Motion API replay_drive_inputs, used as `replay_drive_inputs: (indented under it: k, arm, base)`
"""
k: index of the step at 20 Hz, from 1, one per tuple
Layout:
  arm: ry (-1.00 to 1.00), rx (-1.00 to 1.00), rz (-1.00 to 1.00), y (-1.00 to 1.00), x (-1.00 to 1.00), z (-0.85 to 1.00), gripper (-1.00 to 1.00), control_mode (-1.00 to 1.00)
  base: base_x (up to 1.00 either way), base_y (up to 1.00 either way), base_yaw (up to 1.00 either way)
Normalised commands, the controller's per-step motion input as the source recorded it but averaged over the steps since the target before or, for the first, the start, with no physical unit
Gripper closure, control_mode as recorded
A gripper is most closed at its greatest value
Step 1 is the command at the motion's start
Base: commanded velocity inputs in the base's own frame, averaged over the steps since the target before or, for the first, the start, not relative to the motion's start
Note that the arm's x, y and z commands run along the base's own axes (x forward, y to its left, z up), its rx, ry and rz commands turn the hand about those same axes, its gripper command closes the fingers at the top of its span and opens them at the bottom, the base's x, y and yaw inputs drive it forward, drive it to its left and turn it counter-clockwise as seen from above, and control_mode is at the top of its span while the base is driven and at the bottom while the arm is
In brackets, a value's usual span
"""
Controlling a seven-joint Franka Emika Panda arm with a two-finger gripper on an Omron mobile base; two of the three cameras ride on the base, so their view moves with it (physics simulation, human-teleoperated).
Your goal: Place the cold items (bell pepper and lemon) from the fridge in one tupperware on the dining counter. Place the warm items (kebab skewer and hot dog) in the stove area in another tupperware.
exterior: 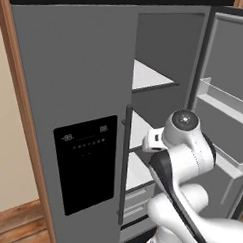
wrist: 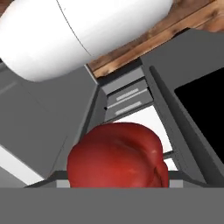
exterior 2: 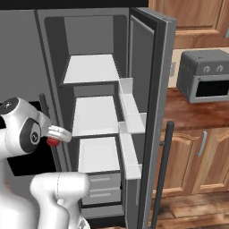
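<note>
Right now: grey fridge (exterior: 70, 91) with its right door (exterior 2: 150, 89) swung open, white shelves (exterior 2: 94, 114) bare, drawers (exterior 2: 103, 185) at the bottom. Toaster oven (exterior 2: 203, 74) sits on the wooden surface (exterior 2: 192, 114) at 2 o'clock. Claw (exterior 2: 56, 136) at the fridge opening, pinching the red bell pepper (wrist: 118, 155), jaws fairly wide around it.

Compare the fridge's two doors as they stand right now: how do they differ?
The left fridge door is shut, flat across the front; the right fridge door is swung open, showing the shelves behind it. The left fridge door carries a black dispenser panel on its face; the right fridge door shows pale bins on its inner side. Both are grey, each with a dark vertical handle.
</note>
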Motion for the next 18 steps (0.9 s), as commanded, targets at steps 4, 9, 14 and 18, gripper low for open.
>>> replay_drive_inputs:
  k: [4,9,14,18]
  arm:
    - [-0.03,0.00,0.01,0.01,-0.12,-0.03,1.00,1.00]
    - [0.00,0.00,0.00,0.00,0.00,0.00,1.00,1.00]
    - [0.00,0.00,0.00,0.00,0.00,0.00,1.00,1.00]
    - [0.00,0.00,0.00,0.00,0.00,0.00,1.00,1.00]
  base:
    - [-0.69,-0.05,-0.04]
    - [-1.00,-0.16,-0.27]
    - [-1.00,-0.15,-0.34]
    - [-1.00,-0.11,-0.32]
